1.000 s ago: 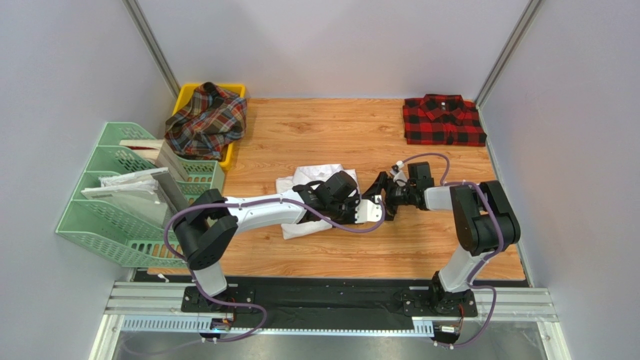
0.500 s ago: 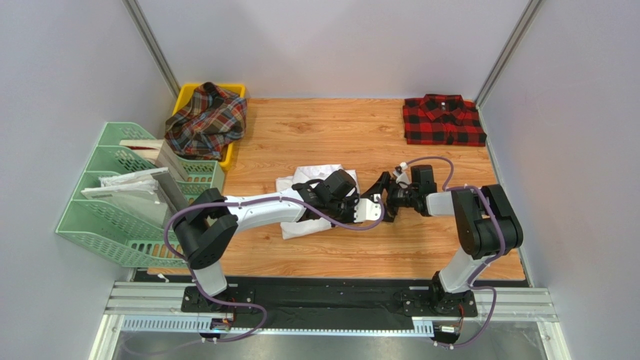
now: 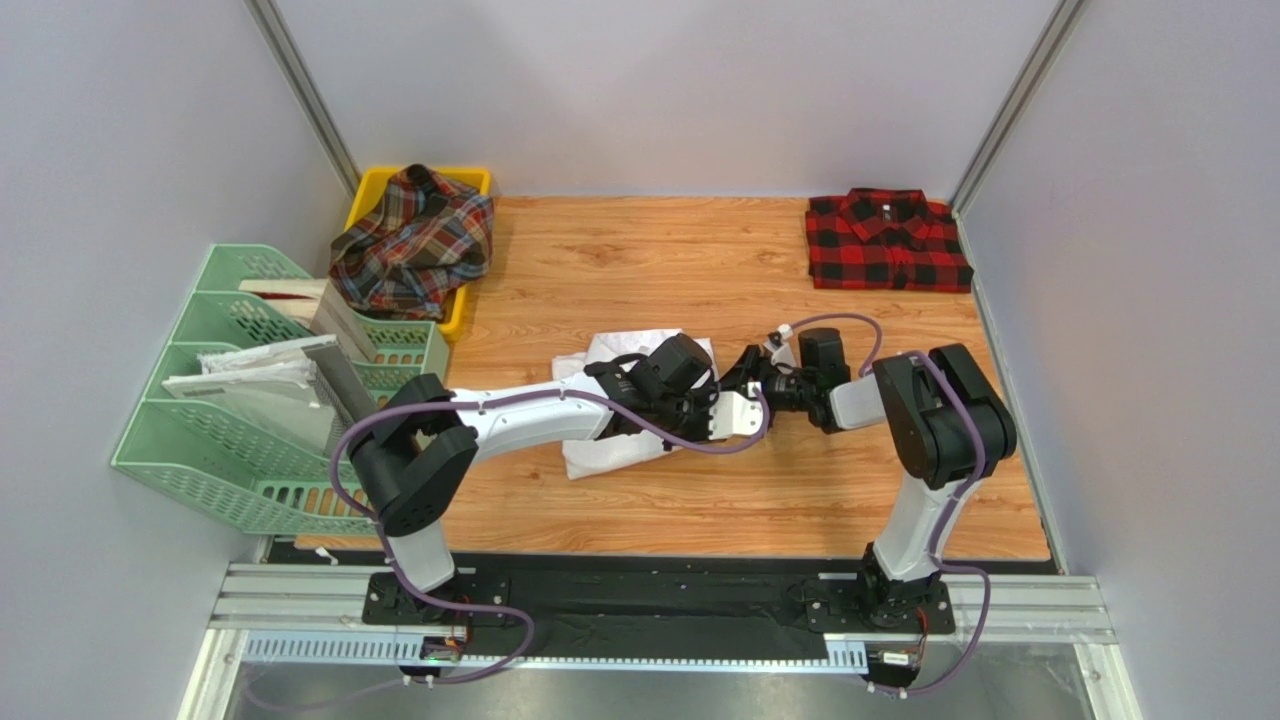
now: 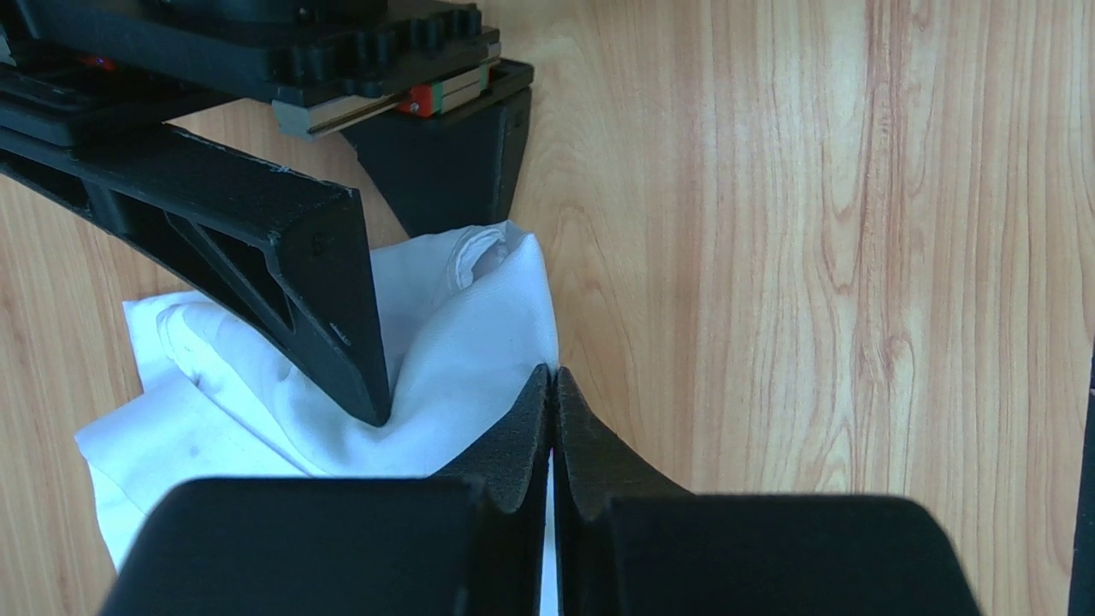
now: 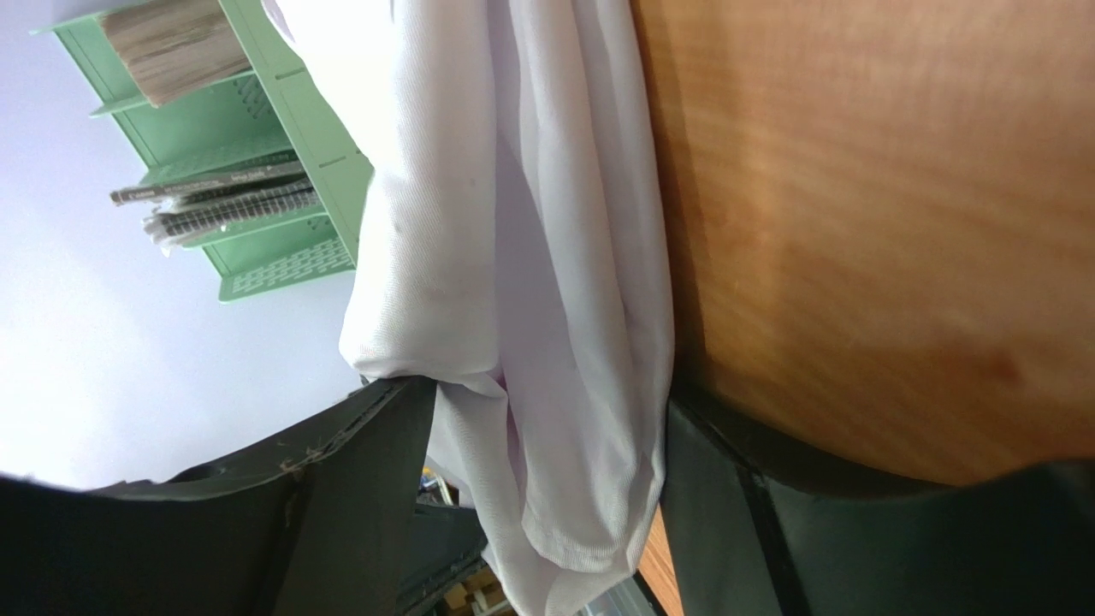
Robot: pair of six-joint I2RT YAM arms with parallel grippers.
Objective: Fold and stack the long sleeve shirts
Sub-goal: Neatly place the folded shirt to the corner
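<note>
The white shirt (image 3: 601, 393) lies bunched mid-table, partly under my left arm. My left gripper (image 3: 732, 422) is shut on its right edge; in the left wrist view the gripper (image 4: 553, 375) pinches the white cloth (image 4: 450, 347), with a sliver showing between the pads. My right gripper (image 3: 747, 375) is open. In the right wrist view it (image 5: 553, 475) straddles a hanging fold of the white shirt (image 5: 540, 257). One of its fingers (image 4: 309, 282) presses on the cloth. The red-and-black checked shirt (image 3: 887, 240) lies folded at the back right. The tartan shirt (image 3: 413, 240) sits heaped in a bin.
A yellow bin (image 3: 455, 311) holds the tartan shirt at the back left. Green file racks (image 3: 226, 405) with papers stand along the left edge, also showing in the right wrist view (image 5: 276, 141). Walls and metal posts close the table at the back and sides.
My right gripper has moved left, closing in on the white shirt's right edge beside my left gripper. The left arm has barely moved and keeps its hold.
</note>
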